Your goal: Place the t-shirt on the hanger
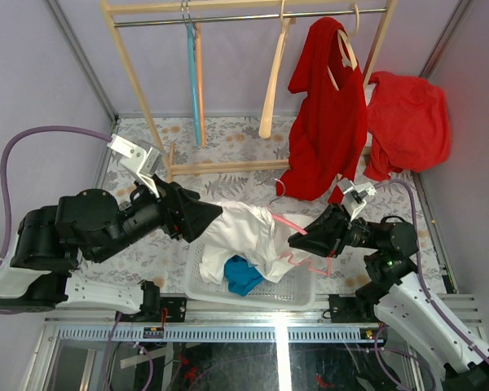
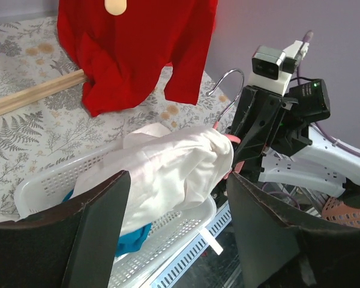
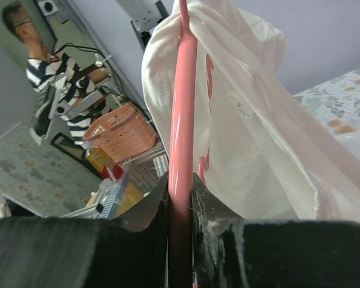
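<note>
The white t-shirt (image 1: 246,232) hangs bunched over the pink hanger (image 1: 303,229) above the white basket (image 1: 197,287). My right gripper (image 1: 298,239) is shut on the hanger's pink bar (image 3: 181,120). In the right wrist view (image 3: 181,207) the t-shirt (image 3: 252,114) drapes over the bar's far end. My left gripper (image 1: 205,218) is at the shirt's left edge. Its fingers (image 2: 102,222) are spread wide, with the shirt (image 2: 162,174) bulging between and beyond them. The hanger's wire hook (image 2: 229,81) sticks up behind the shirt.
A blue cloth (image 1: 243,275) lies in the basket under the shirt. At the back a wooden rack (image 1: 138,81) carries a light blue hanger (image 1: 194,81), a wooden hanger (image 1: 273,81) and red garments (image 1: 330,122). A person (image 3: 39,60) and an orange basket (image 3: 123,129) are off the table.
</note>
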